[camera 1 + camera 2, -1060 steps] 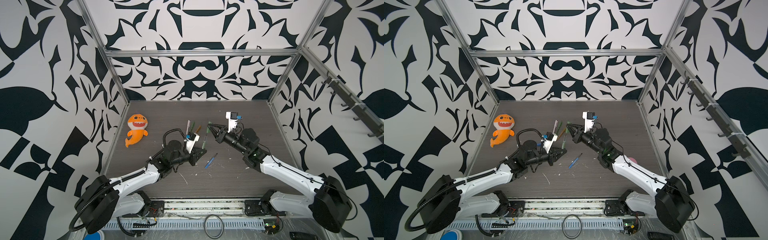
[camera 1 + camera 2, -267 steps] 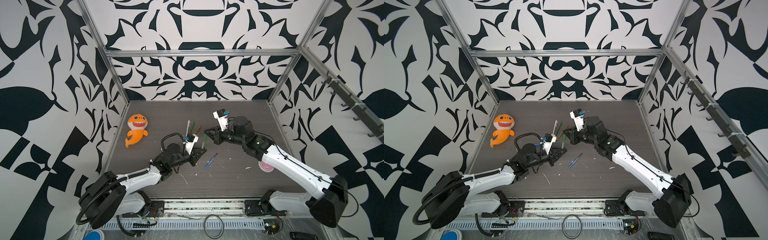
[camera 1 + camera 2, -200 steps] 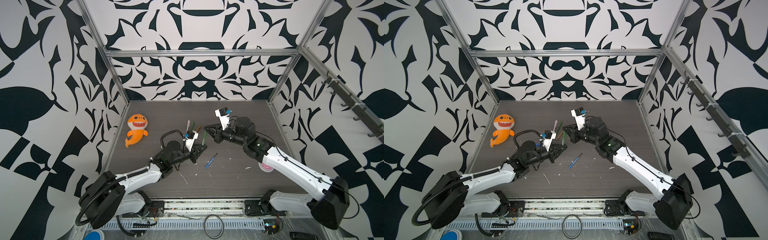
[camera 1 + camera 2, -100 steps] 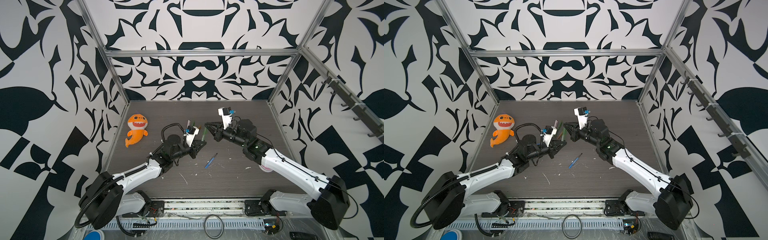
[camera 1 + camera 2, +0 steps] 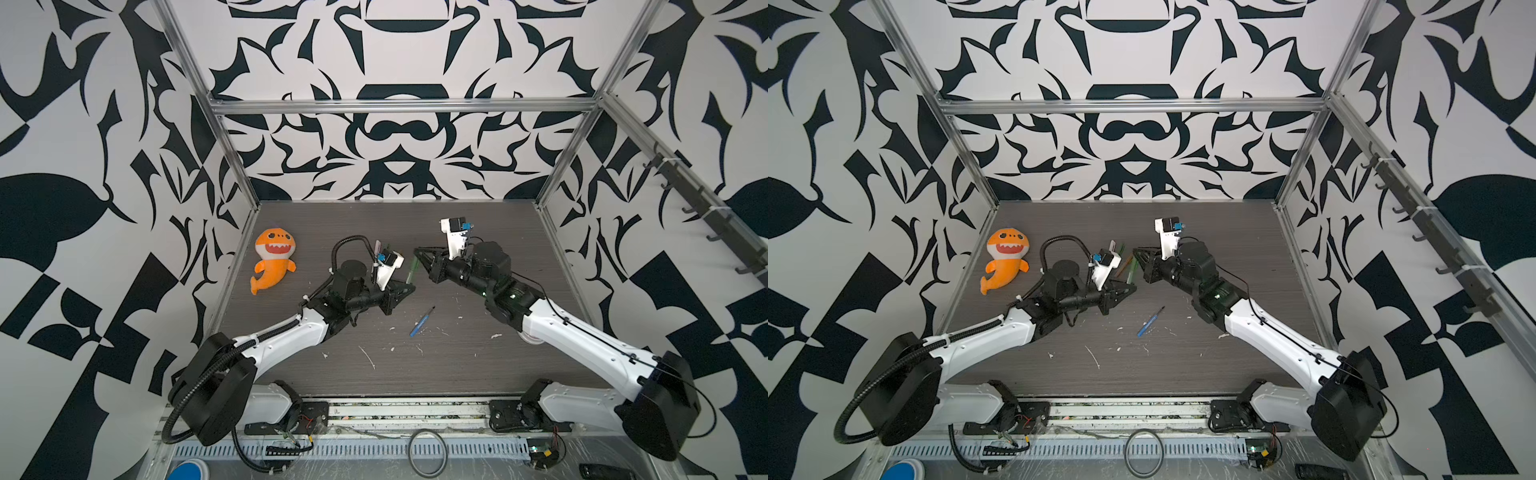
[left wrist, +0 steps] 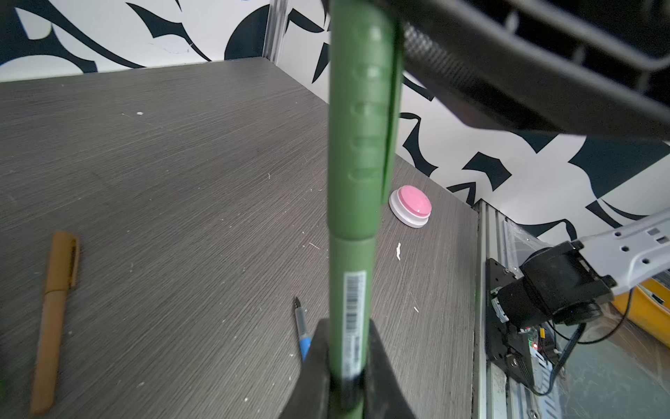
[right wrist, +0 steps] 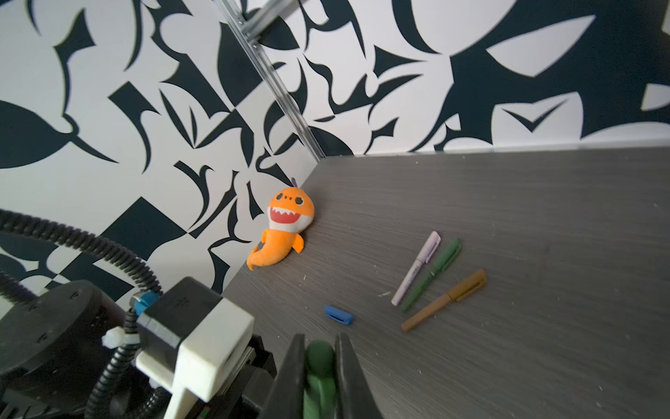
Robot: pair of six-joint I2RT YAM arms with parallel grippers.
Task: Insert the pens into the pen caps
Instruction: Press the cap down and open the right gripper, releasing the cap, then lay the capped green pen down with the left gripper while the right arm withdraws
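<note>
left tool (image 6: pixel 347 381) is clamped on the barrel of the green pen (image 6: pixel 353 254), which is held off the surface (image 5: pixel 457 374) at centre frame in both top views. green cap (image 6: pixel 362 127) is seated on the pen's far end. right tool (image 7: pixel 319 348) comes in from the right with its jaws on either side of the green cap, very close. Can't tell if they pinch it or clear it.

blue pen (image 5: pixel 420 323) is uncapped, flat on the surface just below centre, under both tools. blue cap (image 7: pixel 339 315) lies loose on the surface near three capped pens lying side by side: lilac pen (image 7: pixel 417 268), second green pen (image 7: pixel 433 272), brown pen (image 7: pixel 444 299).

shark plush (image 5: pixel 274 259) sits at left-centre by the wall. pink button (image 6: pixel 411 205) is near the surface's edge.
</note>
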